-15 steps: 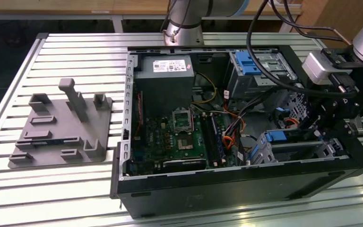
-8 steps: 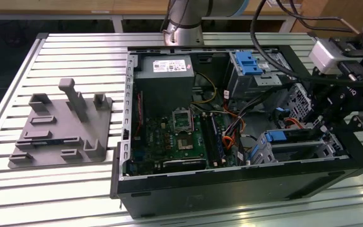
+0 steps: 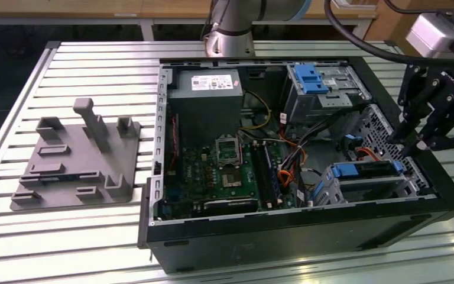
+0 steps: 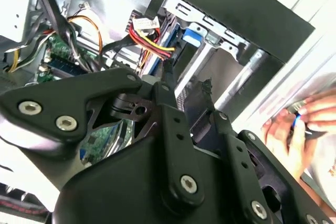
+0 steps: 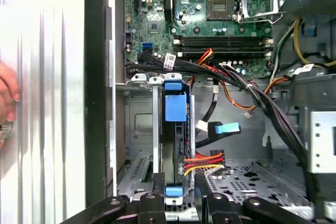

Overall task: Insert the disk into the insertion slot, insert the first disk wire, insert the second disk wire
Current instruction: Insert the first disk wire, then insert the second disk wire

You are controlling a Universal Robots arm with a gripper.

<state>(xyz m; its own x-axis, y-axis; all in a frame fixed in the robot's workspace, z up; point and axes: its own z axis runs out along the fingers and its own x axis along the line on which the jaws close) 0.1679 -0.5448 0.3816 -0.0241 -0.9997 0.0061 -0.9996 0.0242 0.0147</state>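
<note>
Two fingers [image 4: 167,103] of the gripper [image 4: 187,77] standing apart in the second wrist view, a person's hand [image 4: 294,129] beyond them, in the first wrist view the disk [image 5: 175,107] edge-on inside the insertion slot [image 5: 137,124], label hidden, blue connector [image 5: 223,128] nearby

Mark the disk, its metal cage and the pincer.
disk [image 5: 175,107]: first wrist view, on its blue frame.
metal cage [image 3: 330,190]: exterior view, on its side wall.
pincer [image 3: 415,150]: exterior view, at its working end.
</note>
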